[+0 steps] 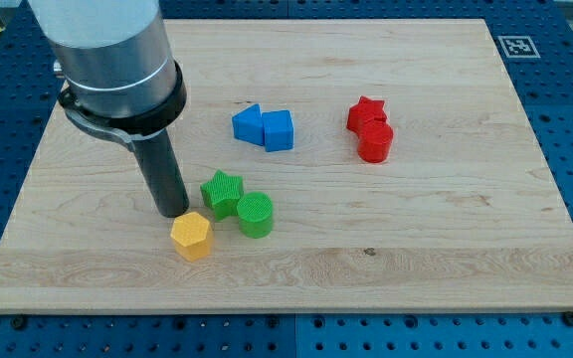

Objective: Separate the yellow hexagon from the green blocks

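The yellow hexagon (pixel 191 236) sits on the wooden board (pixel 446 249), lower-left of centre, toward the view's bottom. Just to its upper right is the green star (pixel 223 192), v. close but whether they touch I can't tell. The green cylinder (pixel 256 215) is right of the hexagon w/ a clear gap, and it sits against the star's lower-right side. So the 3 form a tight cluster, hexagon at the bottom-left.

My tip (pixel 174 211) is just above the hexagon's top-left edge, right beside it or touching; can't tell which. It's also just left of the green star, w/ a thin strip of board between. The rod is upright, no hand or claw on it, so it grasps nothing.

Further out: a blue triangle-ish block (pixel 248 123) and a blue block (pixel 279 130) w/ a flat top sit touching, above the green pair toward the view's top. A red star (pixel 367 113) and a red cylinder (pixel 376 142) touch each other at the view's right, well apart from the rest.

No bins or trays in view; all blocks lie straight on the board.
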`<state>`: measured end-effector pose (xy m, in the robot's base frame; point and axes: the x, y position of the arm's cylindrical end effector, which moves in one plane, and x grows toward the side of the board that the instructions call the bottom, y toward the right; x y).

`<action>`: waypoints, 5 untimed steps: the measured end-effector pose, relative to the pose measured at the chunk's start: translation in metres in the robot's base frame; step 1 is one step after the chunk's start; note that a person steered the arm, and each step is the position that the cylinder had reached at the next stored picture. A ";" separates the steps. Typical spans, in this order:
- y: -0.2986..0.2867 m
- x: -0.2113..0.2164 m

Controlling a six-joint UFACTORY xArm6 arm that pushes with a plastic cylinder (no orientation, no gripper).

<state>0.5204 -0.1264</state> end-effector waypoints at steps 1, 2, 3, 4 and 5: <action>0.000 0.000; 0.000 0.003; 0.002 0.004; 0.011 0.004; 0.020 0.004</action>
<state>0.5240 -0.1064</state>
